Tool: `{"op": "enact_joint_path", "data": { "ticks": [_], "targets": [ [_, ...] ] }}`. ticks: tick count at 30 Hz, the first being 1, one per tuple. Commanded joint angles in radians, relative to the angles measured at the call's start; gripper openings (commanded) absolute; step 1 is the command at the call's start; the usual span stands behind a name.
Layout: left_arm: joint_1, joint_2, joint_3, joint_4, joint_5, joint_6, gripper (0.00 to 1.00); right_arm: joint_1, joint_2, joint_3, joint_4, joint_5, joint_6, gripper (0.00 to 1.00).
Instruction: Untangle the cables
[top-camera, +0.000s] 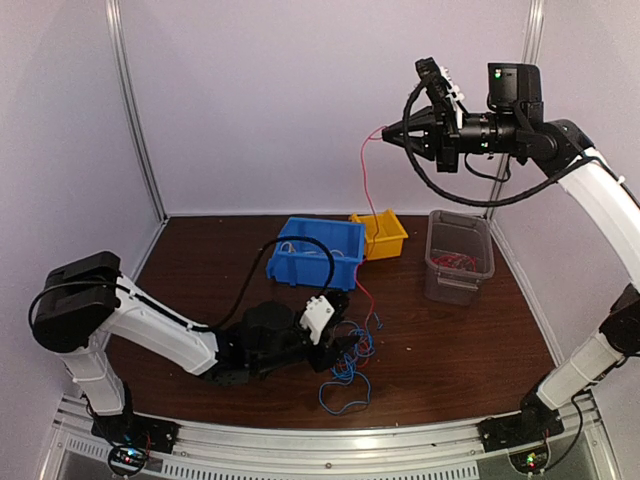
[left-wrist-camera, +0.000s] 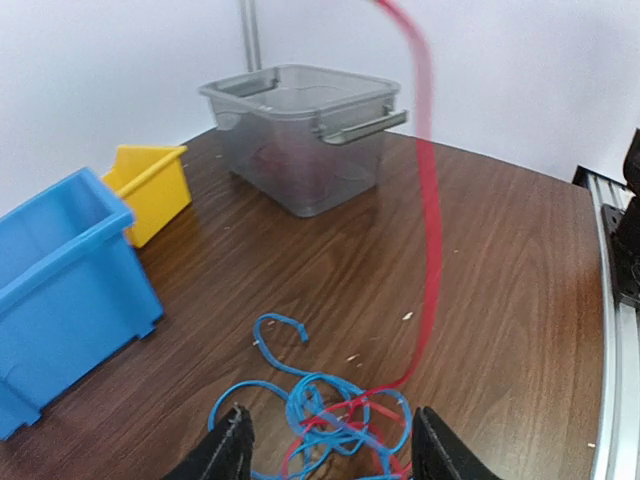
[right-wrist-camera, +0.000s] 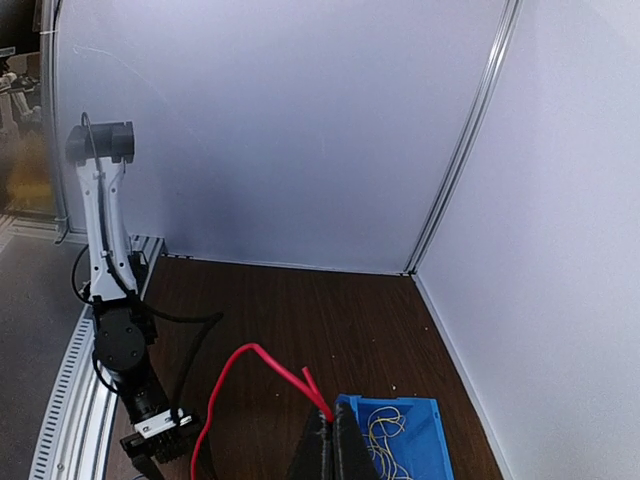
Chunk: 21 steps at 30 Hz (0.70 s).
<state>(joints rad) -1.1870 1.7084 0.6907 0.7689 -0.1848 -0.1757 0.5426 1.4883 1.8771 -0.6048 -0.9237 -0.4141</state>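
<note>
Down on the left, the left arm (top-camera: 150, 325) reached low across the bench (top-camera: 460, 340), and the left jaws stood wide apart some way above the wood, clamped on nothing. The cables (left-wrist-camera: 320, 415), a knot of blue and red loops, lay on the bench between the two fingertips and a little ahead of them. Whether either finger touched a loop I could not tell.

From the knot a single red strand (left-wrist-camera: 430, 230) climbed steeply off the bench, rising beside the blue bin (top-camera: 316, 250) and the yellow bin (top-camera: 380, 233), which stood side by side at the back. The blue bin held a few thin pale wires. Right of these sat a clear grey tub (top-camera: 458, 255) with red wires in its bottom.

High on the right, the right arm (top-camera: 600, 190) carried the right jaws well above the bench, pressed together on the upper end of the red strand — a short red tip showed just past the grip.
</note>
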Motion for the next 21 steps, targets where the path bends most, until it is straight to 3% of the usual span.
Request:
{"op": "enact_joint_path", "data": {
  "ticks": [1, 4, 7, 11, 14, 21],
  "targets": [
    [-0.043, 0.141, 0.151, 0.057, -0.013, 0.110, 0.56, -0.004, -0.006, 0.002, 0.052, 0.009, 0.026, 0.00],
    [-0.042, 0.229, 0.228, 0.069, -0.054, 0.133, 0.57, -0.004, -0.014, -0.026, 0.071, 0.023, 0.034, 0.00],
    [-0.034, 0.311, 0.313, 0.029, -0.102, 0.130, 0.50, -0.005, -0.027, -0.037, 0.076, 0.035, 0.036, 0.00],
    [-0.014, 0.366, 0.310, 0.066, -0.060, 0.080, 0.20, -0.032, -0.030, -0.004, 0.091, 0.028, 0.086, 0.00],
    [-0.007, 0.375, 0.274, 0.096, -0.013, 0.053, 0.09, -0.139, -0.015, 0.063, 0.172, -0.084, 0.222, 0.00],
    [0.018, 0.412, 0.241, 0.023, 0.025, 0.004, 0.09, -0.390, 0.062, 0.252, 0.444, -0.185, 0.530, 0.00]
  ]
}}
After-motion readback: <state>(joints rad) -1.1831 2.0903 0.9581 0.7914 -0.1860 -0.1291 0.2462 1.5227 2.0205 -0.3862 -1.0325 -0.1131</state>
